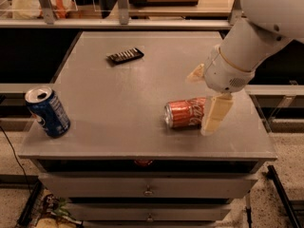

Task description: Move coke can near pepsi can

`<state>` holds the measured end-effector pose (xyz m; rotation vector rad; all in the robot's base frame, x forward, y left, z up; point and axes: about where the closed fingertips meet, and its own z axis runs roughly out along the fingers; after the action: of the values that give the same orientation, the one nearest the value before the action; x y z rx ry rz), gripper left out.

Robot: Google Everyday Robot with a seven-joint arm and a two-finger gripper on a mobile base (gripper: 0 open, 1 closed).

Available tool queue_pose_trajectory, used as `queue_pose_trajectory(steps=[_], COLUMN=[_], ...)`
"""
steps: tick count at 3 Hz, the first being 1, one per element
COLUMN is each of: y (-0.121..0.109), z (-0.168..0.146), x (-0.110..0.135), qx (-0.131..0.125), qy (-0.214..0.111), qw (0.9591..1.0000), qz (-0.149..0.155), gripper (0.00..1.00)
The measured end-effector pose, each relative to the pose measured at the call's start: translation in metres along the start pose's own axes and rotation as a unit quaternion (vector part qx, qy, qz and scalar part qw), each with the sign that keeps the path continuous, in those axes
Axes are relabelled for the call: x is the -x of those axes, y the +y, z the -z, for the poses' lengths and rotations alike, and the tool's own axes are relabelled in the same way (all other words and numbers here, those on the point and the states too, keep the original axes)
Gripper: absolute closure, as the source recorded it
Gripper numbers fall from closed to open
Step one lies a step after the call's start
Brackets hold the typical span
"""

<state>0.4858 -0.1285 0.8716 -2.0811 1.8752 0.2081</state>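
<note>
Two cans sit on the grey table [142, 89]. The coke can [184, 113] lies on its side at about 4 o'clock from the table's centre. The pepsi can [48, 113] stands at 8 o'clock by the front-left corner, well apart from it. At the coke can's right end the gripper [199, 103] is spread wide, holding nothing; whether it touches the can cannot be told. One flat black object [125, 56] lies at 11 o'clock

Dim rm, warm overhead light; end effector [200, 103] by coke can [183, 113] lit brightest.
</note>
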Motion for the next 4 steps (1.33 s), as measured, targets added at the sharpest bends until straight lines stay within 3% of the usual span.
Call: queue_pose_trajectory(steps=[2, 3, 4], y=[-0.005, -0.013, -0.026], z=[-0.013, -0.001, 0.024], x=[0.000, -0.001, 0.000], qx=[0.008, -0.004, -0.030], qy=[0.000, 0.003, 0.003], qw=[1.0000, 1.0000, 0.9995], qz=[0.005, 0.006, 0.011], gripper=[0.64, 0.88, 1.00])
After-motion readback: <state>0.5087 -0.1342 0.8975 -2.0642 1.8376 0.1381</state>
